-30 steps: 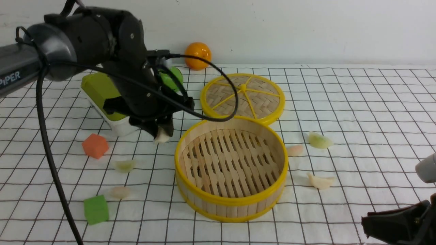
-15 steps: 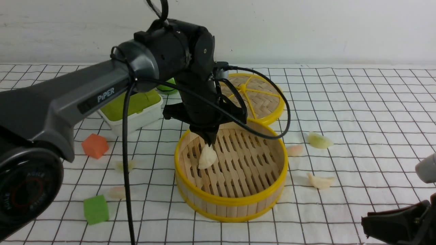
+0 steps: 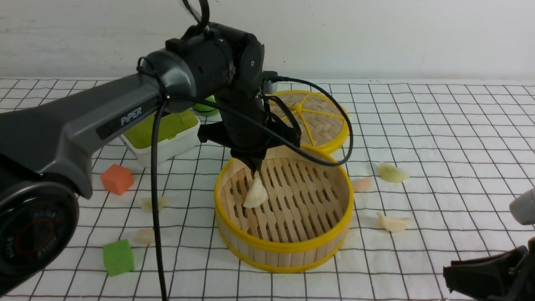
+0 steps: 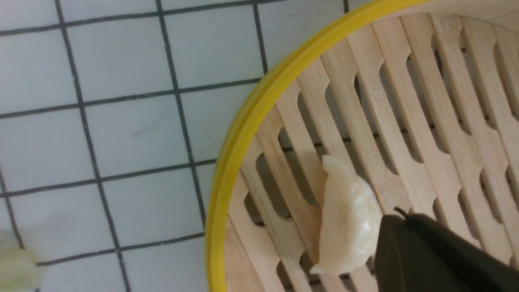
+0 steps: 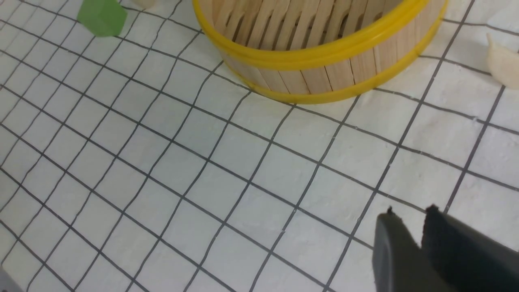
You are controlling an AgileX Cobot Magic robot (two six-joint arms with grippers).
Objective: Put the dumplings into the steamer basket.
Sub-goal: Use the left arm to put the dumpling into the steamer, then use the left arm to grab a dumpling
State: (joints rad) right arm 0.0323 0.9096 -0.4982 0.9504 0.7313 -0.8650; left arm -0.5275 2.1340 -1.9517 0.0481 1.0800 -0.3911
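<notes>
The steamer basket (image 3: 288, 255) (image 4: 243, 134) (image 5: 324, 77) stands mid-table. One pale white dumpling (image 3: 256, 194) (image 4: 346, 227) lies loose on its slatted floor near the left wall. My left gripper (image 3: 253, 167) (image 4: 399, 215) hangs just above that dumpling, shut and empty. More dumplings lie on the cloth: a light green one (image 3: 392, 172), a pinkish one (image 3: 362, 184) and a white one (image 3: 393, 223) (image 5: 502, 61) to the right of the basket, and two pale ones (image 3: 152, 203) (image 3: 145, 236) to its left. Low at the front right, my right gripper (image 3: 449, 271) (image 5: 409, 213) has its tips slightly apart on nothing.
The flat woven lid (image 3: 299, 119) lies behind the basket. An orange foam cube (image 3: 117, 179) and a green foam cube (image 3: 118, 257) (image 5: 101, 14) sit at the left. A green-and-white box (image 3: 163, 133) stands behind them, under the left arm.
My left arm carried the white dumpling from left of the basket over its rim, let it go onto the slats, then shut and rose slightly. The right arm stayed put.
</notes>
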